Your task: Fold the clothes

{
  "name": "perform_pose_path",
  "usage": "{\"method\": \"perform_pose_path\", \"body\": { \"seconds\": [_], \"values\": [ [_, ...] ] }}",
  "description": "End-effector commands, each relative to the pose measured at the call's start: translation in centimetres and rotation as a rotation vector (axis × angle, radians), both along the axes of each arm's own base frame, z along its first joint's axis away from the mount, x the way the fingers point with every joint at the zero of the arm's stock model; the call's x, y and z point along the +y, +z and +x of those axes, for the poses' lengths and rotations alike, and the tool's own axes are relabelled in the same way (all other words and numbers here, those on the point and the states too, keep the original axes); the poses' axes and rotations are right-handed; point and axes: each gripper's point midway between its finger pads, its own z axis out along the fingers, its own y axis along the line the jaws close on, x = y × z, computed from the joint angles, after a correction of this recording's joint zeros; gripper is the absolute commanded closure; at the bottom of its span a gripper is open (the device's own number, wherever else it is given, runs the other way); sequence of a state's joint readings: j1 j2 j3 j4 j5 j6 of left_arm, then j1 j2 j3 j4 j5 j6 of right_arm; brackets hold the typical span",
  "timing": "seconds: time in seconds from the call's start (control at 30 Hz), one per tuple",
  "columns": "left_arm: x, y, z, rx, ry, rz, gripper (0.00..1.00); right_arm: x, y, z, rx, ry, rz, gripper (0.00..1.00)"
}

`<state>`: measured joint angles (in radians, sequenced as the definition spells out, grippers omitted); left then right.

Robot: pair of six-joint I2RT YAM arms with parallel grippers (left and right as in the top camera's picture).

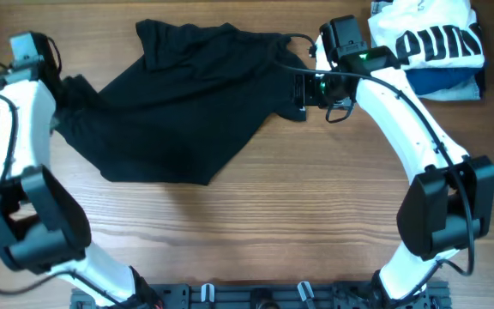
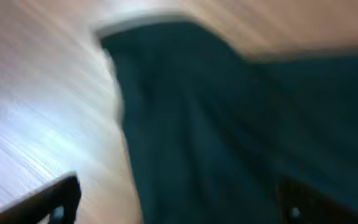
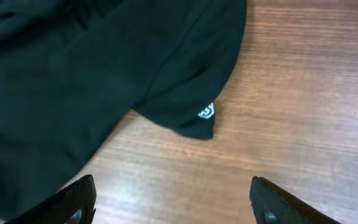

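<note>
Wooden tabletop [image 1: 256,223] fills the overhead view, with two white robot arms reaching in from the near edge. One large black garment [image 1: 178,112] lies spread but rumpled across the upper left and centre, one edge bunched at the far side. A folded white shirt [image 1: 431,39] with big black letters sits on folded blue garments [image 1: 440,84] in the far right corner, apart from the black cloth.

The right pincer [image 3: 173,208] hovers above bare wood with its fingers set wide and holding nothing, near a garment corner that carries a small white logo [image 3: 207,112]. The left pincer [image 2: 176,190] is over the garment's left edge. Its view is blurred, but the fingers appear wide apart.

The fabric looks soft, light and limp, so it would likely sag and slide rather than hold shape. The corners and hem edges lying flat on the wood look like the best places to pinch.
</note>
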<state>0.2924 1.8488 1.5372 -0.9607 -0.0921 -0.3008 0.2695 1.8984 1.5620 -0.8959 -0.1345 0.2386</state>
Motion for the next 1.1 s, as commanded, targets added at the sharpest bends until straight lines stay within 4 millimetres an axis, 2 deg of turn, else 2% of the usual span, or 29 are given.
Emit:
{"method": "perform_pose_path", "body": {
  "seconds": [0.0,0.07,0.17,0.2,0.3,0.4,0.5,0.57,0.63,0.7,0.73,0.77,0.83,0.9,0.97,1.0,1.07],
  "values": [
    [-9.7,4.4,0.0,-0.059,-0.215,-0.202,0.01,-1.4,-2.6,0.3,0.051,-0.028,-0.043,0.20],
    [-14.6,3.0,-2.4,0.069,-0.347,-0.223,0.01,-2.4,-2.5,0.7,0.043,-0.029,-0.048,0.20],
    [-19.4,0.8,-4.7,0.166,-0.488,-0.187,0.05,-3.0,-2.3,1.3,0.027,-0.020,-0.013,0.20],
    [-20.3,-0.1,-5.6,0.198,-0.508,-0.185,0.07,-2.8,-2.2,1.5,0.021,-0.012,0.001,0.20],
    [-23.0,-5.1,-10.2,0.334,-0.538,-0.209,0.11,-2.3,-1.8,2.4,-0.023,0.009,0.027,0.20],
    [-25.3,-8.4,-13.1,0.375,-0.581,-0.207,0.13,-2.1,-1.5,3.1,-0.054,0.010,0.034,0.20],
    [-25.8,-10.5,-13.2,0.326,-0.492,-0.163,0.16,-1.7,-1.3,3.5,-0.072,0.020,0.053,0.20],
    [-25.0,-11.8,-13.5,0.311,-0.460,-0.124,0.18,-1.7,-1.2,3.5,-0.074,0.020,0.053,0.20],
    [-23.9,-13.1,-13.8,0.302,-0.455,-0.074,0.28,-1.7,-1.2,3.6,-0.075,0.020,0.054,0.20],
    [-23.1,-13.6,-14.3,0.308,-0.449,-0.038,0.28,-1.7,-1.2,3.6,-0.077,0.019,0.055,0.20],
    [-22.6,-13.6,-14.1,0.305,-0.446,-0.012,0.31,-1.7,-1.2,3.6,-0.076,0.019,0.054,0.20],
    [-22.2,-13.6,-13.9,0.298,-0.442,0.015,0.42,-1.7,-1.2,3.6,-0.076,0.018,0.055,0.20],
    [-21.0,-13.1,-12.9,0.267,-0.416,0.092,0.96,-1.7,-1.2,3.6,-0.075,0.015,0.056,0.20],
    [-20.9,-9.6,-12.0,0.274,-0.383,0.117,0.96,-1.9,-1.5,2.9,-0.037,-0.009,0.057,0.21],
    [-20.8,-4.2,-11.4,0.268,-0.378,0.134,0.96,-2.0,-1.9,1.3,0.031,-0.016,0.054,0.29],
    [-20.6,-1.2,-12.1,0.273,-0.351,0.130,0.96,-2.3,-2.0,0.0,0.082,-0.017,0.043,0.40],
    [-20.8,2.5,-13.9,0.297,-0.342,0.076,0.96,-2.8,-1.7,-1.5,0.130,-0.020,0.033,0.45]
  ]
}}
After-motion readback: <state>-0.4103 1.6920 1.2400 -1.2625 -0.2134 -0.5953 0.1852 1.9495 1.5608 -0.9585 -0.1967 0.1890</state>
